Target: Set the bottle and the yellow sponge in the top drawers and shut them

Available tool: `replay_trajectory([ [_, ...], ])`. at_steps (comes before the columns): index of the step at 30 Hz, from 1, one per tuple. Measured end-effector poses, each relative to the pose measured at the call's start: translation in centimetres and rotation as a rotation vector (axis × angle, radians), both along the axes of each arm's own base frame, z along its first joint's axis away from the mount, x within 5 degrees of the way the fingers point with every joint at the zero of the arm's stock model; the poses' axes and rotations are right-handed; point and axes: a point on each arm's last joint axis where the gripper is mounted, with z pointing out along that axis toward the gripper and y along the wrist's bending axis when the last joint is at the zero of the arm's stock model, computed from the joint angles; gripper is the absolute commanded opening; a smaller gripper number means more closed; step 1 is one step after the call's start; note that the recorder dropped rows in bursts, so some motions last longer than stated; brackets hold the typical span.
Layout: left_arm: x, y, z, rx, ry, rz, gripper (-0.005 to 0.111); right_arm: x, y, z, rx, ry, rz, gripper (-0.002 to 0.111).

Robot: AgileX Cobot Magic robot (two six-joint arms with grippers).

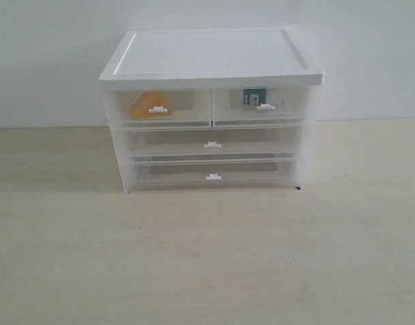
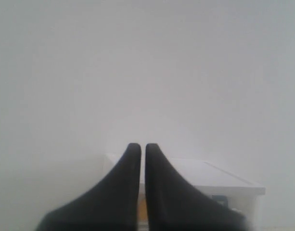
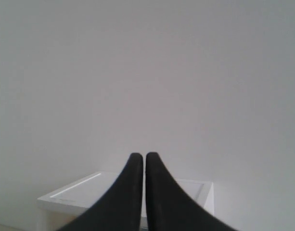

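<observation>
The yellow sponge (image 1: pixel 150 105) lies inside the top left drawer (image 1: pixel 168 107), seen through its clear front. The bottle (image 1: pixel 253 98), teal label showing, sits inside the top right drawer (image 1: pixel 260 104). Both top drawers are pushed in flush with the cabinet. Neither gripper appears in the exterior view. In the left wrist view my left gripper (image 2: pixel 143 147) is shut on nothing, far from the cabinet, with a sliver of yellow sponge (image 2: pixel 142 206) and teal label (image 2: pixel 219 199) visible behind it. My right gripper (image 3: pixel 141 156) is also shut and empty, facing the cabinet top from a distance.
The white cabinet (image 1: pixel 210 54) stands at the back of a pale wooden table (image 1: pixel 207 257), against a white wall. Two full-width drawers (image 1: pixel 212 144) below the top pair are shut.
</observation>
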Motion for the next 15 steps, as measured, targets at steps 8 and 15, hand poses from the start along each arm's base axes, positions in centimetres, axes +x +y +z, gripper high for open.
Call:
replay_trajectory([
  [8,0.03,-0.01,-0.09,0.013,-0.001,0.004,0.004,0.01,-0.01,-0.01,0.0,0.001,-0.001,0.0],
  [15,0.26,0.39,-0.49,0.021,0.017,0.118,0.004,0.01,-0.01,-0.01,0.0,0.001,-0.001,0.0],
])
